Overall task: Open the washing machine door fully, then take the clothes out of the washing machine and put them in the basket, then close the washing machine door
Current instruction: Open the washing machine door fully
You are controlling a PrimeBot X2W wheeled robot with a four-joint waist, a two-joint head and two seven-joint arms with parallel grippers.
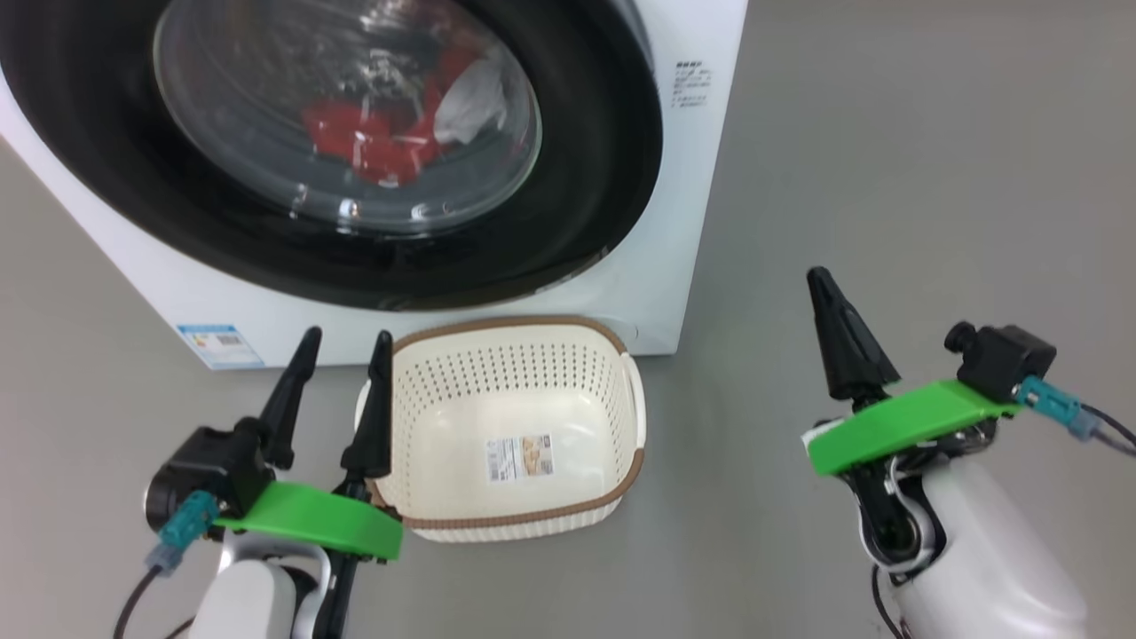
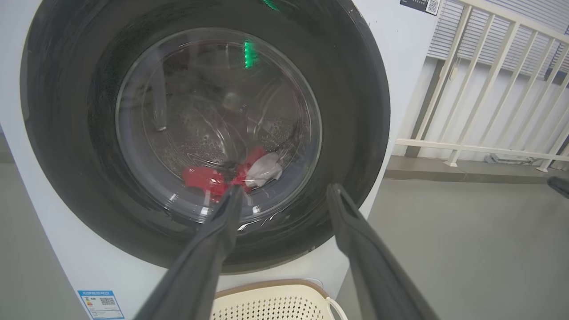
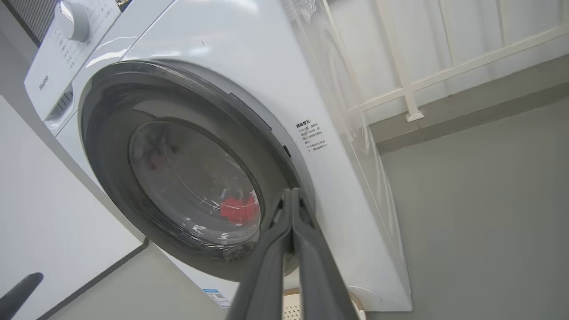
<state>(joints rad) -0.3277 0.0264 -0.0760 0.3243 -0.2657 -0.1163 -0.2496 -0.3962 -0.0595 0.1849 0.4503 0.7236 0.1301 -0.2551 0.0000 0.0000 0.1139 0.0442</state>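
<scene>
1. On the grey floor [image 1: 887, 177] in front of the washing machine [image 1: 692, 222]: both arms low and apart, with the fingers pointing at the machine.
2. Left gripper [image 1: 347, 335]: fingers spread wide, nothing between them, touching nothing. In the left wrist view the left gripper [image 2: 284, 189] frames the lower part of the door glass, short of it.
3. Right gripper [image 1: 818, 275]: fingers pressed together into one point, no object clamped. It hovers over bare floor, off the machine's right front corner. In the right wrist view the right gripper [image 3: 291, 191] has its tip lined up with the door's right edge; can't tell whether it is touching.
4. The washing machine door [image 1: 603, 160] sits closed against the front, black rim flush.
5. The clothes [image 1: 373, 138] are inside the drum behind the glass: a red bunch with a white piece to its right, lying low in the drum.
6. The basket [image 1: 515, 321] stands upright on the floor just in front of the machine's base, below the door and between the two arms. A label sticker [image 1: 519, 457] is on its floor.
7. In the head view the left gripper's inner finger overlaps the basket's left rim.
8. Around: blue label [image 1: 217, 344] low on the machine's front, white railing [image 2: 480, 89] beyond its right side, control knob [image 3: 73, 20] up top.
</scene>
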